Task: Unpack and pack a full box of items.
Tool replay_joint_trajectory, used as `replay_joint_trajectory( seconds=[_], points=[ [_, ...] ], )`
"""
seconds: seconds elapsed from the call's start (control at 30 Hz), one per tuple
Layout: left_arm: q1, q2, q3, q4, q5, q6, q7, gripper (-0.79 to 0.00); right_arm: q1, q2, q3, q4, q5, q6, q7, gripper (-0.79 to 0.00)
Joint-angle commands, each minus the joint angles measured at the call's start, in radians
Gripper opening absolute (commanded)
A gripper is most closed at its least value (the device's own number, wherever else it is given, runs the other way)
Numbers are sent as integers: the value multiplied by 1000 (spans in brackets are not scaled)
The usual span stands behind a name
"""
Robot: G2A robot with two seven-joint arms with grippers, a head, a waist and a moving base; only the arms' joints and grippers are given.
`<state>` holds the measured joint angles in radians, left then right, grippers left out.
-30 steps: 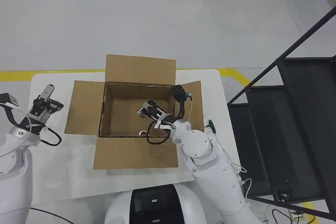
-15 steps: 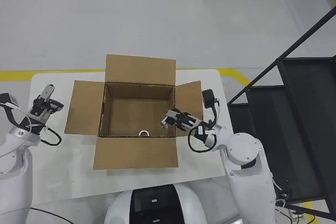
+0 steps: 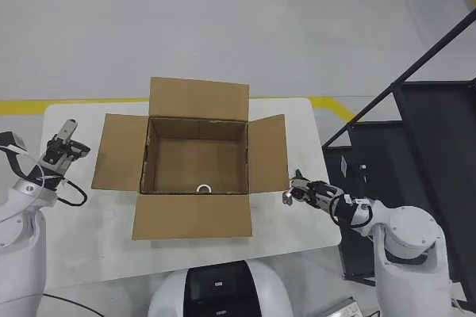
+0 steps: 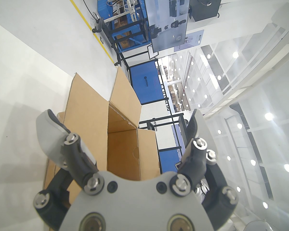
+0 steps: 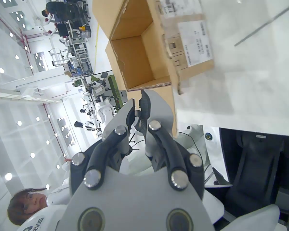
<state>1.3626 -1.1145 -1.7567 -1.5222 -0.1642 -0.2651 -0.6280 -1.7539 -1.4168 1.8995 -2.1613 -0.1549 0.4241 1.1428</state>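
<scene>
The open cardboard box (image 3: 197, 105) stands mid-table with all its flaps folded outward. A small white ring (image 3: 204, 188) lies on its floor by the near wall. My right gripper (image 3: 293, 191) hovers outside the box, just past the right flap and near the table's right edge. In the right wrist view its fingers (image 5: 137, 106) are pressed together with a small grey thing visible between them, and the box (image 5: 139, 49) lies ahead. My left gripper (image 3: 64, 143) is left of the box over bare table. It stands wide open (image 4: 120, 121), facing the box (image 4: 125, 131).
The white table (image 3: 71, 246) has bare room left and in front of the box. A black metal stair frame (image 3: 412, 135) stands close to the table's right side. The box's right flap (image 3: 267, 154) lies between my right gripper and the box opening.
My right arm has drawn out of the box, passed over the right flap and now sits by the table's right edge. The left arm has not moved.
</scene>
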Motion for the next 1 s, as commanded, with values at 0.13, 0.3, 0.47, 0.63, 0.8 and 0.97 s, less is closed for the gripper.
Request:
replay_joint_trajectory(
  seconds=[0.13,0.3,0.47,0.63,0.8,0.97],
  points=[
    [0,0,0,0,0,0,0,0,-44,30,17,48,-176,-30,90,-785],
    [0,0,0,0,0,0,0,0,-3,40,-53,189,-309,-108,-56,-785],
    [0,0,0,0,0,0,0,0,57,40,-139,328,-398,-154,-235,-785],
    [0,0,0,0,0,0,0,0,123,35,-222,440,-465,-135,-393,-785],
    [0,0,0,0,0,0,0,0,165,34,-294,494,-516,-110,-420,-785],
    [0,0,0,0,0,0,0,0,201,33,-347,530,-548,-43,-414,-785]
  ],
)
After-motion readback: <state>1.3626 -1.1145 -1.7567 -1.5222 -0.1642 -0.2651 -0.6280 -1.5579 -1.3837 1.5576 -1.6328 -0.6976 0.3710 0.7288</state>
